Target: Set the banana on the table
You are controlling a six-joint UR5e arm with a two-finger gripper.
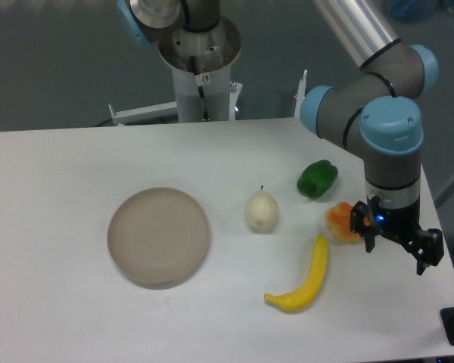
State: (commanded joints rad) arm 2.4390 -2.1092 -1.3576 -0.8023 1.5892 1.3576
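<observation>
- Banana (303,277): smooth, glossy, bright yellow plastic look, long shallow curve; lies flat on the worktop (76,318), thick end low and to the left, slim end pointing up toward the orange fruit; nothing grips it.
- Worktop: broad, flat, matte white, with a rounded far-right corner.
- Pincer (397,248): black, two-fingered, pointing down, just right of the banana's upper tip and apart from it; fingers spread, nothing between them; small blue light glowing on the body above.
- Arm (390,151): grey tubular segments with smooth light-blue caps at the joints, wrist upright over the pincer.
- Orange fruit (340,223): roundish, slightly lumpy, just left of the pincer and partly hidden by it; near the banana's tip, contact not clear.
- Green pepper (317,178): shiny, blocky, lobed, behind the orange fruit.
- Pear (262,211): pale cream, matte, bulbous with a short dark stem, lying on its side left of the pepper.
- Plate (159,237): round, beige, dull finish with a low raised rim, well left of the fruit.
</observation>
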